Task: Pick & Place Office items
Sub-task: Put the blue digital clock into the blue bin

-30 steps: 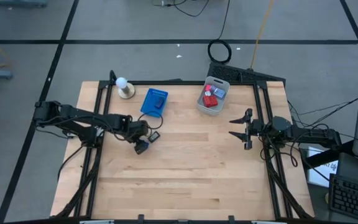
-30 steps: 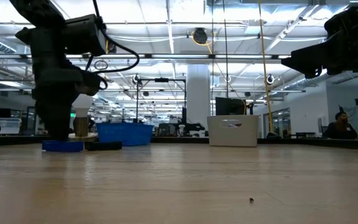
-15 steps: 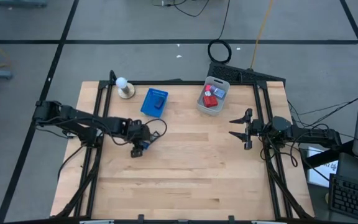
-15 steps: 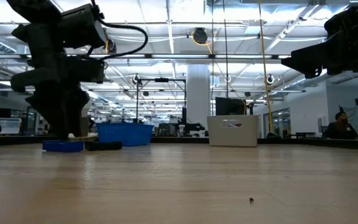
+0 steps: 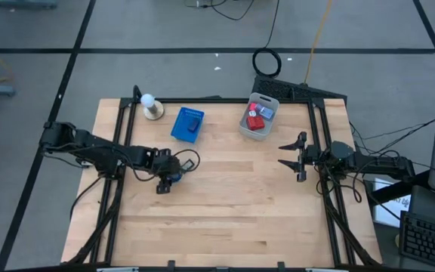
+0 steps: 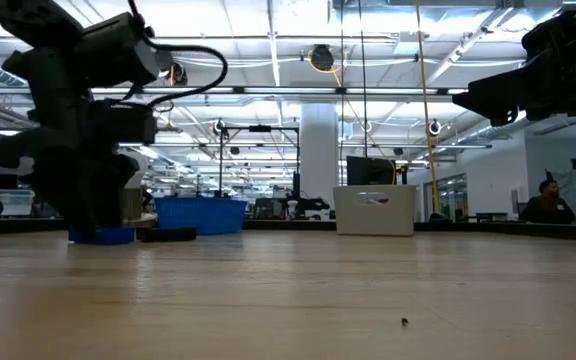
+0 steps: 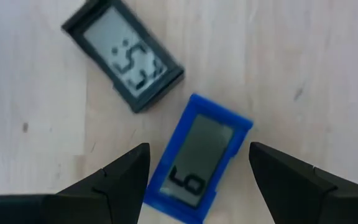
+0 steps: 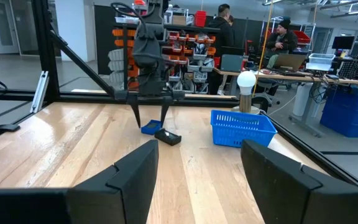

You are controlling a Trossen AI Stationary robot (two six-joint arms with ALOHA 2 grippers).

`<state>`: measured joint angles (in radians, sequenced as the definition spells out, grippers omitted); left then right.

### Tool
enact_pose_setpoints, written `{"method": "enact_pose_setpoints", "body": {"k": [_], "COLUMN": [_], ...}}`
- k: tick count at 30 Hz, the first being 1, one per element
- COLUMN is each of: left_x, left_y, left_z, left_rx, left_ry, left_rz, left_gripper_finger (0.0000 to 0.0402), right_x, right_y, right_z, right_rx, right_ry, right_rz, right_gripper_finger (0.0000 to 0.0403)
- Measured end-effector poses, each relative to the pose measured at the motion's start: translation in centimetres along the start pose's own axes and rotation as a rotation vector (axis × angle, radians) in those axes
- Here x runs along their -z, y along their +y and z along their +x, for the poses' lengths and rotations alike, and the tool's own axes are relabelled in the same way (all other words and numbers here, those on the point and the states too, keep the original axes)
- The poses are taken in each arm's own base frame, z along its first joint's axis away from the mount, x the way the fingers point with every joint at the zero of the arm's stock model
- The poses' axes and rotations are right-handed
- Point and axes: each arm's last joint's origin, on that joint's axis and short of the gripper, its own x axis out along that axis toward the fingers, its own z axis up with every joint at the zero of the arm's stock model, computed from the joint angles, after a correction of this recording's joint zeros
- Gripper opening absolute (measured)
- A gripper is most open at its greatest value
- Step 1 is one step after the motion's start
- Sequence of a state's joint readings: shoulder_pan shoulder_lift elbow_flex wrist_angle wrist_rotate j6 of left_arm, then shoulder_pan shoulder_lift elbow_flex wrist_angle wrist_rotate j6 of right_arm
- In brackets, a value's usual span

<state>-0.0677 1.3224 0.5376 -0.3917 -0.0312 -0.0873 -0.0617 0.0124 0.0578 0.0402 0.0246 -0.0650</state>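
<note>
**Operator:** Hovering over the table [image 5: 232,204] with my left gripper [image 7: 194,180], jaws spread wide and holding nothing. The blue digital clock [image 7: 197,158] lies flat right between the fingertips, skewed to them. The black digital clock [image 7: 124,53] sits just beyond it, close but apart.

**Spotter:** Risk?

**Operator:** Because the blue one lies skewed, I judge closing could spin it, or nudge it into the black one. Coming down off-centre might land a fingertip on its screen.

**Spotter:** Anything legible?

**Operator:** Digits on both displays: the blue shows something like "6", the black perhaps "55", too blurred for certainty. No brand visible.

**Spotter:** Farther out?

**Operator:** Blue basket [image 5: 188,125] and a white ball on its base [image 5: 152,107] beyond. The grey bin [image 5: 259,116] with red blocks [image 5: 254,121] stands near the far edge. My right gripper [image 5: 291,156] waits at the right side, part open, empty.
</note>
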Motion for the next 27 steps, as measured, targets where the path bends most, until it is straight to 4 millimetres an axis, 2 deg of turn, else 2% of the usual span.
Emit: {"method": "enact_pose_setpoints", "body": {"k": [9, 16, 20, 27], "left_x": [1.3, 1.1, 1.1, 1.1], "left_y": [0.2, 0.1, 0.1, 0.1], "left_z": [0.6, 0.7, 0.7, 0.7], "left_rx": [-0.022, -0.022, -0.014, -0.007], "left_ry": [0.031, 0.006, 0.004, 0.006], "left_rz": [0.001, 0.008, 0.028, -0.002], "left_gripper_finger": [0.0278, 0.0272, 0.0236, 0.0142], "right_x": [0.0, 0.0, 0.0, 0.0], "right_y": [0.0, 0.0, 0.0, 0.0], "right_z": [0.0, 0.0, 0.0, 0.0], "right_rx": [0.000, 0.000, 0.000, 0.000], "right_ry": [0.000, 0.000, 0.000, 0.000], "right_rz": [0.000, 0.000, 0.000, 0.000], "right_gripper_finger": [0.0222, 0.0222, 0.0222, 0.0222]}}
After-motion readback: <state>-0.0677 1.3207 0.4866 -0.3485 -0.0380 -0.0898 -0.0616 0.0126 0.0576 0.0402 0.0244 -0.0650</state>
